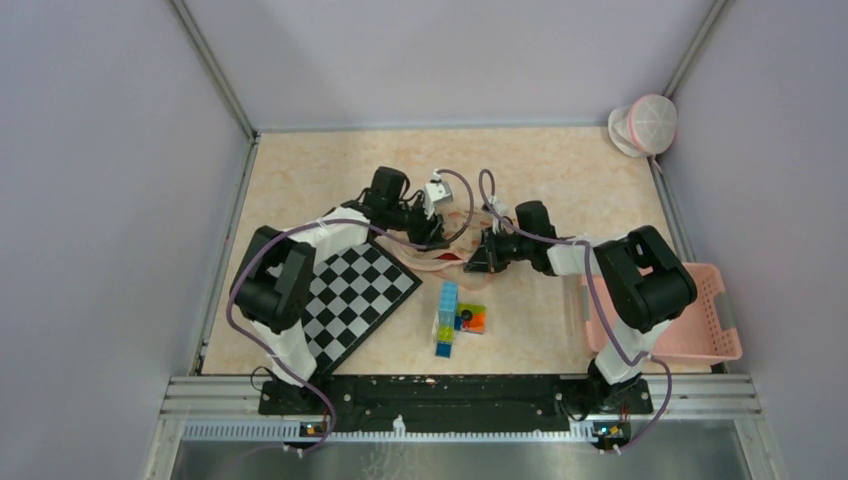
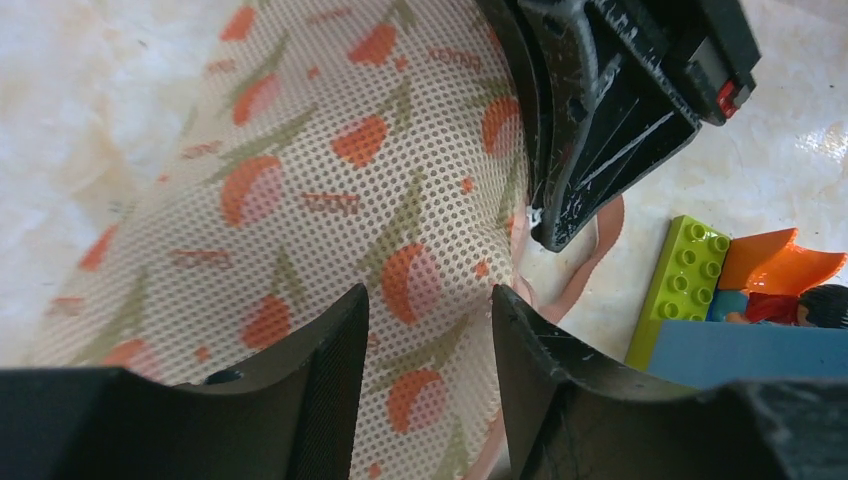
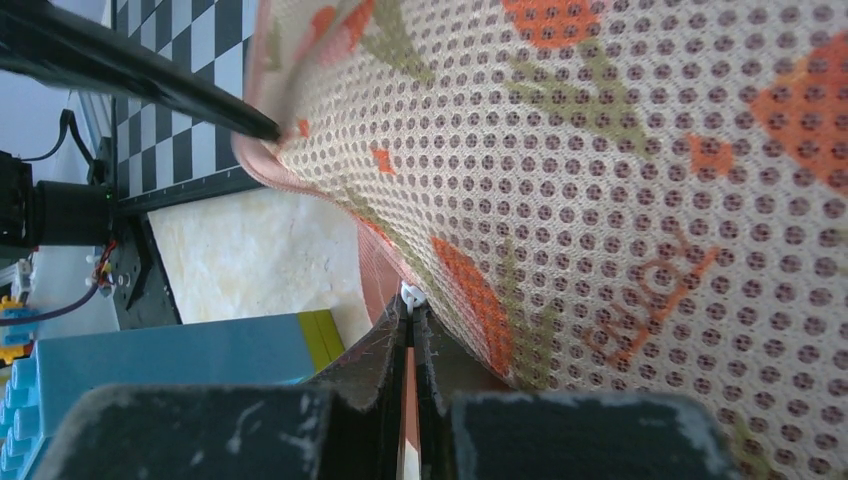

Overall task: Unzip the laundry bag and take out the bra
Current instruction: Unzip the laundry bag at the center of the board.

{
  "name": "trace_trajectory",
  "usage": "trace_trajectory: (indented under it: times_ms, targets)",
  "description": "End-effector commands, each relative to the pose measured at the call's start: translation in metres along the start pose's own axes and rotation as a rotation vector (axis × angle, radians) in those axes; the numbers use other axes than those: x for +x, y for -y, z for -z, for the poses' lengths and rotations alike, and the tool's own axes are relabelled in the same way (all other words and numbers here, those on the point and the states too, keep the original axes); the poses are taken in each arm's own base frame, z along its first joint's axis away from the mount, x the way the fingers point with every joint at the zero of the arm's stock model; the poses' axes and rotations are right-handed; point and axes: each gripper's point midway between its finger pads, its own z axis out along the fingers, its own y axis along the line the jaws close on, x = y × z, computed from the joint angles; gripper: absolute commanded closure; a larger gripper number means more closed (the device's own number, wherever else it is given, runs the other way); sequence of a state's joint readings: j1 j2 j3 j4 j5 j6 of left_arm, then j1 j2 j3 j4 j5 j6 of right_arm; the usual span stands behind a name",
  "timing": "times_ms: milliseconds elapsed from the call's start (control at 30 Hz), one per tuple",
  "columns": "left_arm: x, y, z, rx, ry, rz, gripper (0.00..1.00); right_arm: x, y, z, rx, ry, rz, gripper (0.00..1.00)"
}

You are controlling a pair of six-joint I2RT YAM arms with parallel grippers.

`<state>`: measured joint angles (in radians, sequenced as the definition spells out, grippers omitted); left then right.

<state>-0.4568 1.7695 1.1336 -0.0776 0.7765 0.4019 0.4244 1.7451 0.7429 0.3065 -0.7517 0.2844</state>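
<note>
The mesh laundry bag (image 1: 448, 243), cream with orange flowers and pink trim, lies at mid-table between both grippers. It fills the left wrist view (image 2: 330, 170) and the right wrist view (image 3: 620, 170). My left gripper (image 1: 432, 232) has its jaws around a raised fold of the bag (image 2: 430, 300). My right gripper (image 1: 480, 255) is shut on the white zipper pull (image 3: 410, 296) at the bag's edge, and also shows in the left wrist view (image 2: 600, 110). A dark red strip (image 3: 378, 270) shows under the bag's edge. I cannot make out the bra.
A checkerboard mat (image 1: 360, 295) lies left of the bag. Toy bricks (image 1: 455, 315) sit just in front of it, close to both grippers (image 2: 690, 280). A pink basket (image 1: 690, 320) stands at the right edge. A pink-and-white round item (image 1: 645, 125) lies in the back right corner.
</note>
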Motion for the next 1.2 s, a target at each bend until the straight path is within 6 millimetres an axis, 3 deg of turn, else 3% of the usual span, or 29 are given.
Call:
trace_trajectory:
  times_ms: [0,167,367,700,1033,1167]
  targets:
    - [0.004,0.01,-0.017,0.036,-0.018,0.031,0.46,-0.033,-0.008,-0.001,-0.014,0.077,0.062,1.0]
    - [0.06,-0.011,-0.021,-0.038,-0.177,0.104,0.52,-0.031,-0.007,0.006,0.002,0.082,0.07,1.0]
    - [0.066,-0.027,-0.019,-0.044,-0.227,0.077,0.55,-0.027,0.003,0.018,0.03,0.075,0.046,1.0]
    - [0.099,-0.054,-0.009,-0.086,-0.423,-0.066,0.6,-0.021,0.018,0.041,0.06,0.056,0.014,1.0]
    - [0.102,-0.088,0.001,-0.116,-0.467,-0.125,0.62,-0.011,0.02,0.052,0.058,0.031,0.009,1.0]
    - [0.072,-0.089,0.008,-0.099,-0.332,-0.117,0.62,-0.013,0.017,0.051,0.039,0.048,-0.006,1.0]
